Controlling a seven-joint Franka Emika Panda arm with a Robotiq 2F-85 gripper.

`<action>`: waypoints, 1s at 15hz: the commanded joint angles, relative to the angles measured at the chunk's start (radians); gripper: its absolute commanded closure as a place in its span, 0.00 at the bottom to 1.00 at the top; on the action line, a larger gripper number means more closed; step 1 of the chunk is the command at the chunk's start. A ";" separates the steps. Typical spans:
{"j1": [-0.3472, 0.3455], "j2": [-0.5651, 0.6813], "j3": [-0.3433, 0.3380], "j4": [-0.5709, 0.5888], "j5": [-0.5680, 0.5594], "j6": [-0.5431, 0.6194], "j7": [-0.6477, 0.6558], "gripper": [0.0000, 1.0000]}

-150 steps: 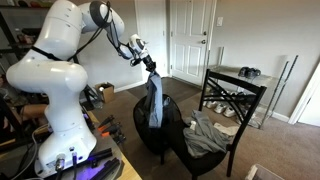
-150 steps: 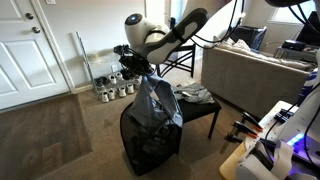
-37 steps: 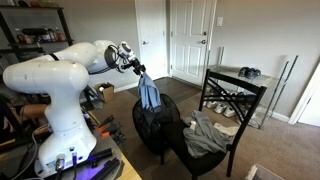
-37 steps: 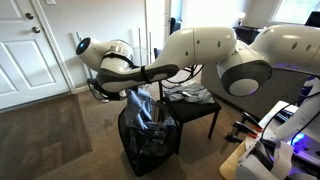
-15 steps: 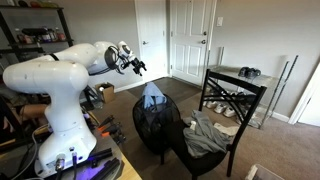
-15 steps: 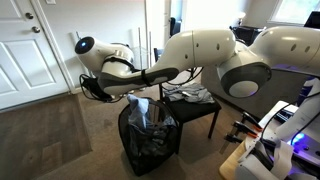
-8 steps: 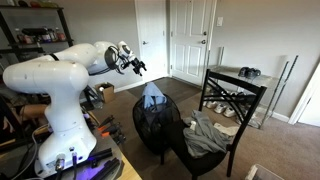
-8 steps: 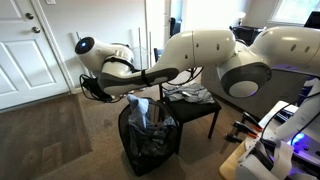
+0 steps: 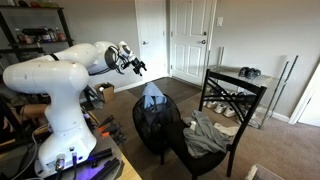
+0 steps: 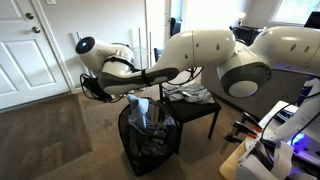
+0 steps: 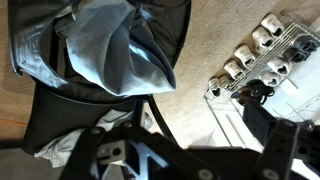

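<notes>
Hamper point(image 9: 158, 130) stood on the carpet by the bench point(image 9: 236, 84) corner, with the blue-grey garment point(image 9: 152, 96) heaped in its mouth. Fingers point(image 9: 140, 69) hung spread and empty, above it. My call: lift straight up, clear of the rim. The wrist view showed the shoe rack point(image 11: 262, 50); only the exterior views showed the fingers-to-cloth gap.

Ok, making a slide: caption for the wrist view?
Open gripper, with a blue-grey garment lying below in a black hamper.
</notes>
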 commanded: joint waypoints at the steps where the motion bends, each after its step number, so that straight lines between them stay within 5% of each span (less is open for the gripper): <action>1: -0.053 -0.001 0.029 0.000 0.048 -0.008 0.102 0.00; 8: -0.135 0.026 0.088 -0.004 0.125 -0.003 0.335 0.00; 15: -0.135 0.030 0.180 -0.045 0.192 0.085 0.364 0.00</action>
